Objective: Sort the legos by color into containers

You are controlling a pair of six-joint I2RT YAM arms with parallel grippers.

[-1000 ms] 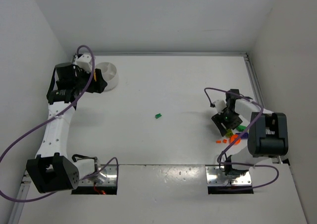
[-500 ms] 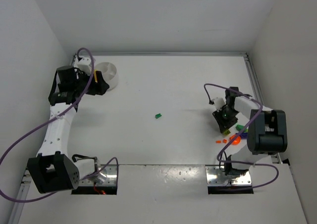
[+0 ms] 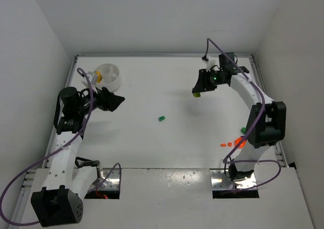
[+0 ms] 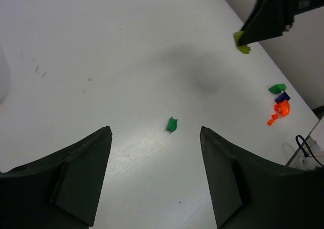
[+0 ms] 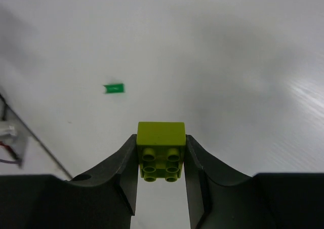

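The white table (image 3: 167, 82) carries both arms: the left arm (image 3: 63, 148) bends toward the far left, and the right arm (image 3: 248, 94) stretches to the far right of centre.

The dish (image 3: 117, 79) sits at the far left corner, just beyond the left gripper (image 3: 117, 101). A yellow piece (image 3: 98, 78) shows inside it; which section it lies in I cannot tell.

The left gripper (image 4: 156, 132) has its jaws wide apart, with nothing between them and bare table below. The right gripper (image 3: 197, 92) is clamped on a yellow-green brick (image 5: 161, 150), one finger (image 5: 126, 163) pressed on each side, studs facing the wrist camera. The brick hangs above the table, touching nothing else.

A green lego (image 3: 161, 118) lies alone mid-table, well apart from both grippers.

From above, the pile (image 3: 238, 143) near the right arm's base reads only as orange and green specks. The left wrist view sorts it out: a green brick (image 4: 277, 88), a blue brick (image 4: 282, 97) just beside it, a rounder orange piece (image 4: 281, 108) and orange bits (image 4: 273, 118). That view also catches the held brick from the side. The right wrist view misses the pile and the dish.
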